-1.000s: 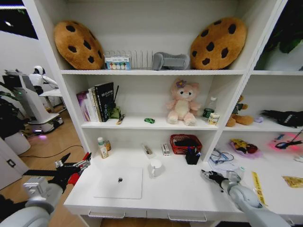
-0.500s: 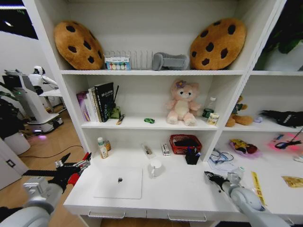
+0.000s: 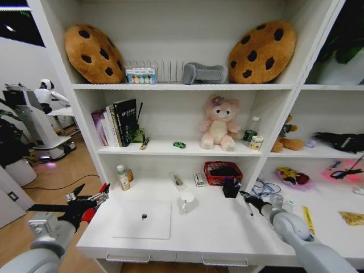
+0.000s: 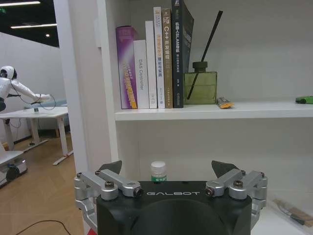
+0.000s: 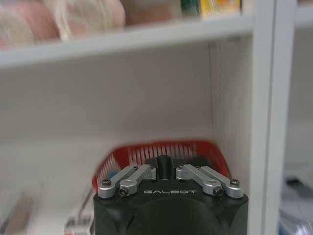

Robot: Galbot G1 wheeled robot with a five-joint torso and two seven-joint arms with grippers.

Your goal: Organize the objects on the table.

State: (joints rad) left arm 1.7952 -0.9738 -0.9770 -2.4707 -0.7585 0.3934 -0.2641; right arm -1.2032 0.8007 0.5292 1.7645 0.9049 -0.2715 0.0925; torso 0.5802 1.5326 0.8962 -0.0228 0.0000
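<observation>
The right gripper (image 3: 248,203) had swung up from the worktop (image 3: 216,233) toward the black pen cup (image 3: 231,187), fingers together on a pen (image 3: 248,207); the drop-off looked close. The left gripper (image 3: 91,200) hung off the worktop's left end, fingers apart. The laptop (image 3: 143,219) lay flat.

"GALBOT" is printed in pale letters on the black housing of the left gripper (image 4: 166,169), just below its spread fingers; the same word sits on the housing of the right gripper (image 5: 165,169), below its closed linkages. Beyond and above the left gripper, book spines (image 4: 155,58) carry print; one reads "C++" at the top and a white one looks like "DAS Controller", the remaining characters too small to make out.
</observation>
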